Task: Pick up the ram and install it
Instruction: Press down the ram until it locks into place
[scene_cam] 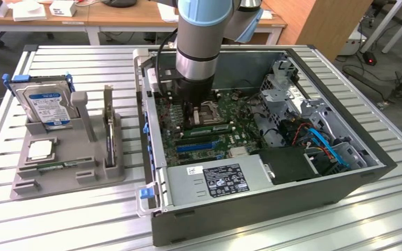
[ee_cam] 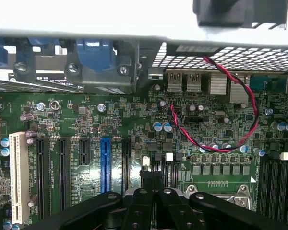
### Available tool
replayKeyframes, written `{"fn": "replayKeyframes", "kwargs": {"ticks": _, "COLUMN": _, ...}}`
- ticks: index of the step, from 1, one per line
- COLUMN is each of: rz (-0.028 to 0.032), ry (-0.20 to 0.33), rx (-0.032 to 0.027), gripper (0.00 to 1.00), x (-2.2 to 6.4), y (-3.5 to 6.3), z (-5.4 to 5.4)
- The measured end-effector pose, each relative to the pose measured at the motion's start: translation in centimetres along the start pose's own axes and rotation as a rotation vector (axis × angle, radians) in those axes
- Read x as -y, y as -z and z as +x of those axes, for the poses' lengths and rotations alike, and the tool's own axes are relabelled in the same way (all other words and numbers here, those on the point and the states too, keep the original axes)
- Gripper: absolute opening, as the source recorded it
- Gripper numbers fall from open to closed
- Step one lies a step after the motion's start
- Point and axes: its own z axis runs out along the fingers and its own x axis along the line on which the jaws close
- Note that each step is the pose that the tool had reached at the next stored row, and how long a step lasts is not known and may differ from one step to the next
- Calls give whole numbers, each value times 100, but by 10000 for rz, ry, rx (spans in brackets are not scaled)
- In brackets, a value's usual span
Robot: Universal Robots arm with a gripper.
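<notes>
**Operator:** Report the position of the gripper [scene_cam: 199, 109].

**Technician:** The arm [scene_cam: 199, 47] reached down into the open computer case [scene_cam: 257, 209], which stood on the slatted tabletop [scene_cam: 82, 225] toward the edge at the exterior view's right. The gripper hung just above the motherboard [scene_cam: 219, 137], close to the processor socket [scene_cam: 208, 111].

**Operator:** State of the jaws?

**Technician:** In the wrist view the gripper [ee_cam: 153, 179] had its jaws drawn together. Nothing was seen between them. They hung over the motherboard [ee_cam: 134, 124] near the blue expansion slot [ee_cam: 105, 163], and a red-and-black wire [ee_cam: 240, 139] looped across the board beyond them.

**Operator:** Location of the ram?

**Technician:** Another ram [scene_cam: 56, 166] lay flat in a slot of the grey holder [scene_cam: 68, 180], near the tabletop edge at the exterior view's left and well apart from the gripper. The one to install was already in a motherboard slot, by the gripper.

**Operator:** Other items in the holder?

**Technician:** A hard drive [scene_cam: 45, 104] stood upright at the holder's far end. An expansion card [scene_cam: 108, 125] stood on edge along the side nearest the case. A square chip [scene_cam: 40, 150] lay flat, just beyond the holder's ram.

**Operator:** Anything further in the case?

**Technician:** The power supply [scene_cam: 215, 180] sat at the near wall, label upward. Blue cables [scene_cam: 324, 146] ran along the side toward the exterior view's right.
</notes>
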Motion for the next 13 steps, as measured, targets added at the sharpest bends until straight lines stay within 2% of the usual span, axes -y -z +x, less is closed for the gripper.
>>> {"fn": "replayKeyframes", "kwargs": {"ticks": 13, "rz": 1, "ry": 1, "rx": 1, "gripper": 9, "x": 0, "y": -1, "z": 0}}
